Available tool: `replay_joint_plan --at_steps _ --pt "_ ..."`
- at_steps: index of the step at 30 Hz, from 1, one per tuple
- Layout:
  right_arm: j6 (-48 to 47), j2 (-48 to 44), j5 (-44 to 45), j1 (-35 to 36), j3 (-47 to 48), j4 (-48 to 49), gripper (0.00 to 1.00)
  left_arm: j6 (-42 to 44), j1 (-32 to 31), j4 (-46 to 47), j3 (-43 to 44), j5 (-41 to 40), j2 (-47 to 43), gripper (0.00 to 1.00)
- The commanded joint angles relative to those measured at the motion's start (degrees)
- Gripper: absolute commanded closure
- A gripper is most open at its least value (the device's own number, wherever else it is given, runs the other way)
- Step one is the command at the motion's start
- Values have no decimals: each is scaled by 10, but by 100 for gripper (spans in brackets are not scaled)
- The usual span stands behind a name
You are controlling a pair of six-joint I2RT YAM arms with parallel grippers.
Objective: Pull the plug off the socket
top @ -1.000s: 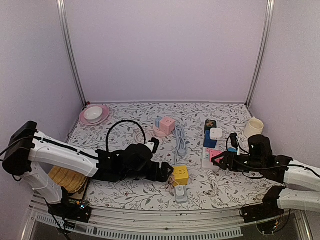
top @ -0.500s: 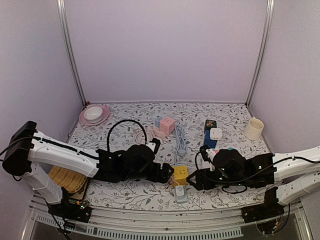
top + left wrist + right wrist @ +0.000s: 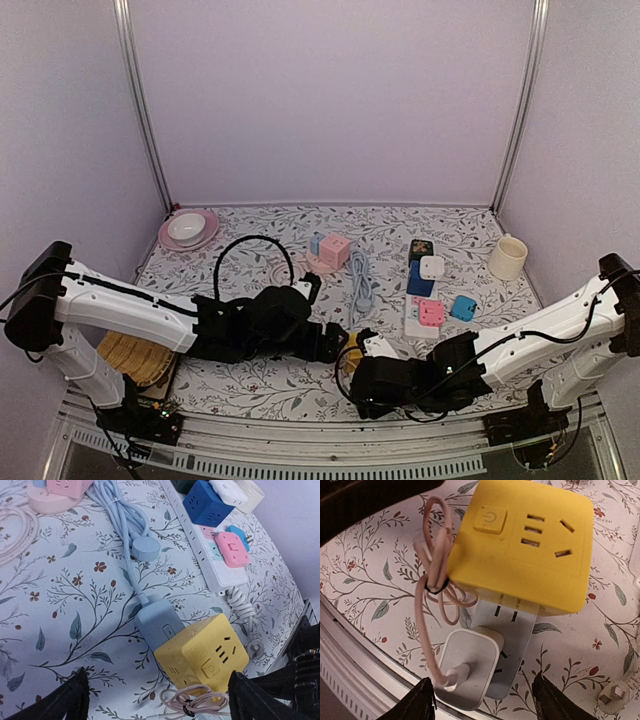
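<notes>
- Right gripper: your jaws stand apart, one dark finger on either side of the white square plug. No grip on it yet; neither pad shows contact.
- White square plug sits pushed into the grey flat socket block, near the front edge of the floral-patterned table.
- A pale pink cord leaves the plug, is looped and tied with a dark band, and lies against the yellow cube power socket.
- Grey flat socket block juts out from under the yellow cube's near side. The cube's button and outlet slots face up.
- Left gripper: released, spread wide, with fingers flanking the yellow cube. You cannot tell whether they touch it.
- On the cube's far side, a blue-grey flat adapter touches it, and a light blue cable runs away from the adapter.
- Beyond, a white power strip carries a pink plug adapter.
- From above, your right wrist hides the plug.
</notes>
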Motion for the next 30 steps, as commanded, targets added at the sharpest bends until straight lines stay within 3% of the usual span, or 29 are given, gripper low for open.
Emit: replay_joint_plan --at_steps 1,6,9,13,18,23,30 --pt "23 31 54 1 33 -33 31 -5 -8 -4 9 -10 -9 3" --pt "24 59 81 -1 56 -42 34 -6 -7 -6 5 -13 -12 3" --pt "12 71 86 -5 67 -43 46 -5 -6 -5 5 -11 -11 3" --pt "-4 65 96 -10 64 -45 71 -6 -2 5 2 -2 -8 3" --pt "-65 36 115 -10 44 -38 86 -5 13 39 -2 36 5 3" --pt "-142 17 124 -10 21 -14 87 -3 20 48 12 52 33 3" --pt "-145 17 106 -10 11 5 86 4 29 48 39 67 75 3"
